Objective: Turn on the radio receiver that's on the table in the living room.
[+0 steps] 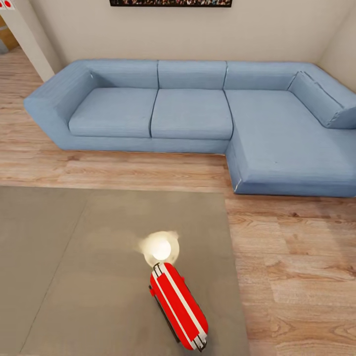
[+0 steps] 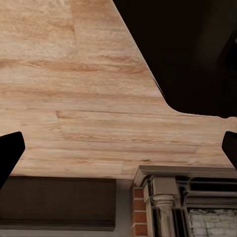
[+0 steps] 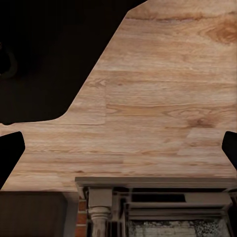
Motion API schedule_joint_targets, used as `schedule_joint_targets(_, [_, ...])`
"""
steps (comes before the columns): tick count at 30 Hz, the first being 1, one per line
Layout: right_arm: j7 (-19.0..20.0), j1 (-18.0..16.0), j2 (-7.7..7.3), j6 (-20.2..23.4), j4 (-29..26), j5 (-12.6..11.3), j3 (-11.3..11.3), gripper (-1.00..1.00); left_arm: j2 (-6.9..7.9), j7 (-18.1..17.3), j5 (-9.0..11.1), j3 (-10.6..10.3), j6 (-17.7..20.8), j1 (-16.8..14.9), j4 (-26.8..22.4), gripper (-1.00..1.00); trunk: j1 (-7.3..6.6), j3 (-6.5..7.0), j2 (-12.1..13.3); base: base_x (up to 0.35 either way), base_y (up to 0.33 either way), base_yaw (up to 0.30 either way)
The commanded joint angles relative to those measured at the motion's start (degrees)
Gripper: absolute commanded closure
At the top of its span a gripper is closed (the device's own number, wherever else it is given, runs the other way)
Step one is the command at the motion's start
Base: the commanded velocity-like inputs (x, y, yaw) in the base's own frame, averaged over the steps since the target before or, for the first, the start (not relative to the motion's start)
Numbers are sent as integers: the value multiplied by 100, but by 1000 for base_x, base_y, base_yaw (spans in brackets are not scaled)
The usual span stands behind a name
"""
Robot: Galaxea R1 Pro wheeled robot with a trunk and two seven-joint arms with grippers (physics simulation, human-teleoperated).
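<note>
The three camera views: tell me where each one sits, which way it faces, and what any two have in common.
Head view: on the robot's head, looking forward and down at the table, the radio receiver and the blue sofa.
Left wrist view: on the left arm, looking along the open left tool at the plank floor; dark fingertips show.
Right wrist view: on the right arm, same for the open right tool.
Shared: both wrist views catch the floor and a brick-and-white fireplace.

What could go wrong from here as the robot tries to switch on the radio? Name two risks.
1. The radio receiver lies close to the table edge nearest the robot, so a clumsy push might slide it off.
2. Both tools, left and right, face the floor, so the reach starts blind.
</note>
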Motion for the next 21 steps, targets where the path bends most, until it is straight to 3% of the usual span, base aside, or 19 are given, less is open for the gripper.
schedule_joint_targets(1, [0, 0, 1, 1, 0, -2, 0, -100, -1, -1, -1, -1, -2, 0, -1, -100, 0, 0, 0, 0, 0, 0])
schedule_joint_targets(15, [40, 3, -36, -73, -160, -12, -23, -100, 33, -22, -3, -32, -76, 0, -124, -100, 0, 0, 0, 0, 0, 0])
schedule_joint_targets(19, [56, 5, -91, -123, -942, -15, -10, -100, 52, -296, -3, -33, -350, 0, -670, -100, 0, 0, 0, 0, 0, 0])
schedule_joint_targets(21, [66, 7, -273, -63, -1494, -28, -16, -100, 89, -662, -1, -34, -368, 0, -1154, -100, 0, 0, 0, 0, 0, 0])
